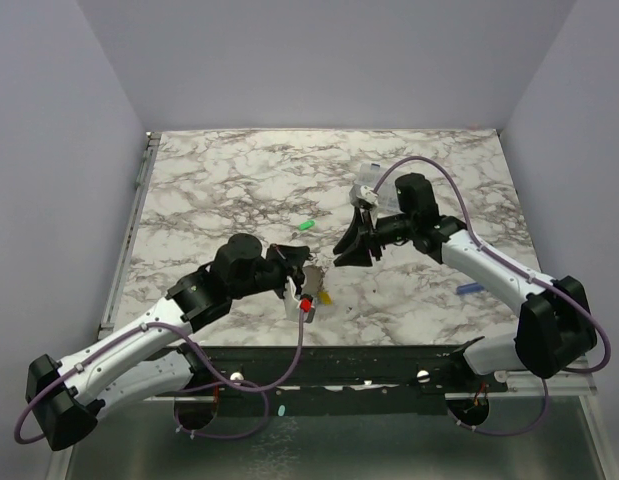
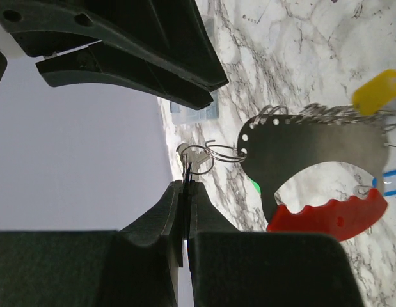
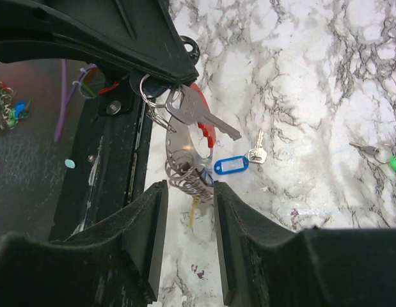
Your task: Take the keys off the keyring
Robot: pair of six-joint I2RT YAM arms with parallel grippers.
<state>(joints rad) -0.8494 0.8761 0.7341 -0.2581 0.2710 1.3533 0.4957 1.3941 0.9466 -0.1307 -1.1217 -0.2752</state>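
My left gripper [image 1: 295, 281] is shut on the keyring [image 2: 199, 158], a thin wire loop pinched between its fingertips [image 2: 172, 198]. From the ring hang a silver key [image 3: 201, 118] and a crescent metal plate [image 2: 300, 144] with a red plastic grip [image 2: 332, 217] and a yellow tag [image 2: 377, 91]. My right gripper [image 1: 342, 256] is open and empty, just right of the bundle; in the right wrist view its jaws [image 3: 188, 192] stand apart, facing the plate's wire rings [image 3: 185, 174]. A blue-tagged key [image 3: 231, 166] lies on the table below. A green-tagged key [image 1: 308, 225] lies farther back.
A clear plastic box [image 1: 367, 180] stands behind the right gripper. A blue pen-like stick [image 1: 469, 289] lies at the right near the right arm. The marble table's [image 1: 219, 180] near edge and a black rail [image 1: 389, 360] run just under the bundle.
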